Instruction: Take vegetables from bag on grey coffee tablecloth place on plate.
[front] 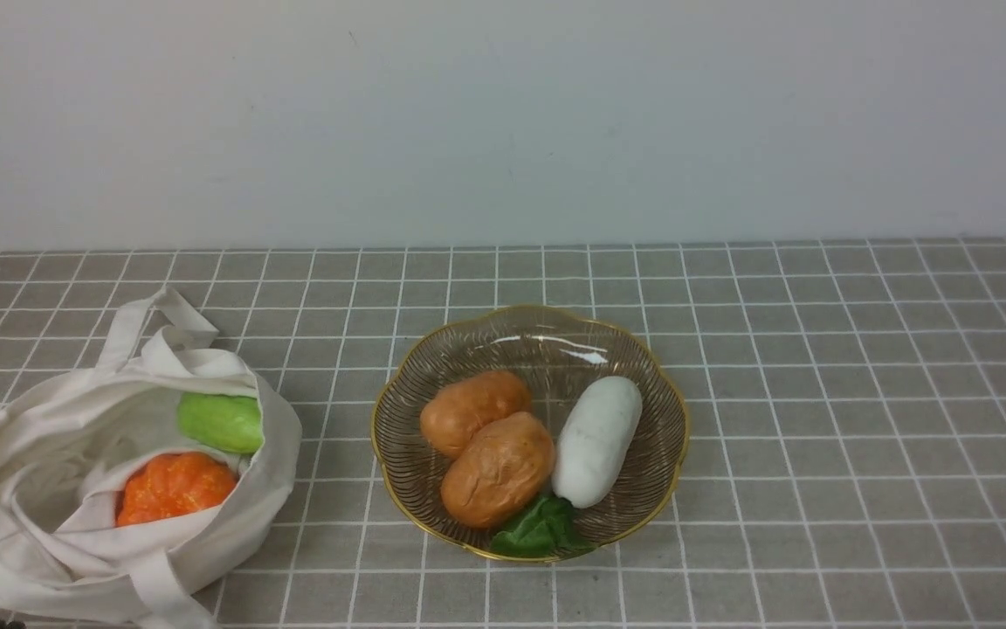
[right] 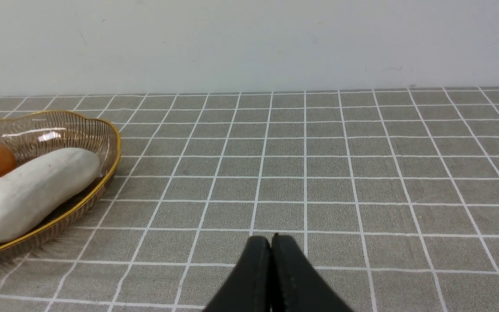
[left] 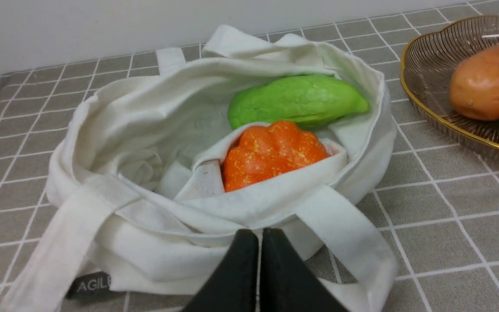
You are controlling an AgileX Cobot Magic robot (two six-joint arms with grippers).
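My left gripper (left: 260, 236) was clenched with its fingertips together, near the bag (left: 158, 255). My right gripper (right: 272, 242) was likewise clenched, over the grey tablecloth (right: 327, 190). The off-white bag lay on its cloth at the left, mouth gaping. Inside it: one orange pumpkin (front: 175, 487), partly covered by a fold, and one light green cucumber (front: 222, 422) beyond it. Well apart from the bag, the glass plate (front: 547, 336) held two brown potatoes (front: 497, 472) side by side, a white gourd (front: 597, 441) and dark green leaves (front: 540, 528) near its rim.
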